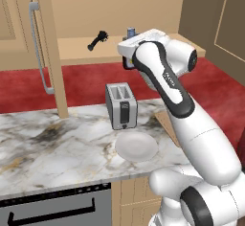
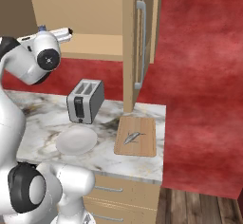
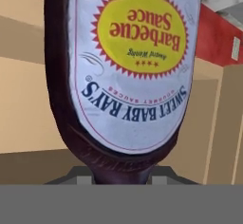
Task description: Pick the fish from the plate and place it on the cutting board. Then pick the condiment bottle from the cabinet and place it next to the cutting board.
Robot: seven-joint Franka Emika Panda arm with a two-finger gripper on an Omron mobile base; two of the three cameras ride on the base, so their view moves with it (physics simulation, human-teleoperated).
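Up at the cabinet (image 1: 48, 52) shelf, we have the gripper (image 1: 128, 52) reaching in at the bottle (image 3: 126, 71), and the hand view shows the dark bottle and its yellow-and-white label pressed right up against the camera. The fingers are drawn in narrow around the bottle's neck, so we judge it is gripped, and the fingertips themselves show on either side of the neck. In the left base view only its blue cap peeks above the wrist.

The first half of the job looks done: the fish (image 2: 133, 136) lies on the cutting board (image 2: 137, 147) at the counter's right end, and the plate (image 1: 137, 146) sits bare in front of the toaster (image 1: 121, 105).

The risks we see from here are these. The grip sits at the bottle's neck; with the hold off-centre, the bottle may swing or slip as we pull it out. The label reads upside down to the hand camera, so we must mind which way is up when we set the bottle down, or it topples. The small black tool (image 1: 97, 40) lies on the shelf just left of the hand; a sideways withdrawal could knock it off. The open cabinet door (image 2: 141, 38) stands above the board, so a careless descent could clip its edge or handle. Landing too close could nudge the fish.
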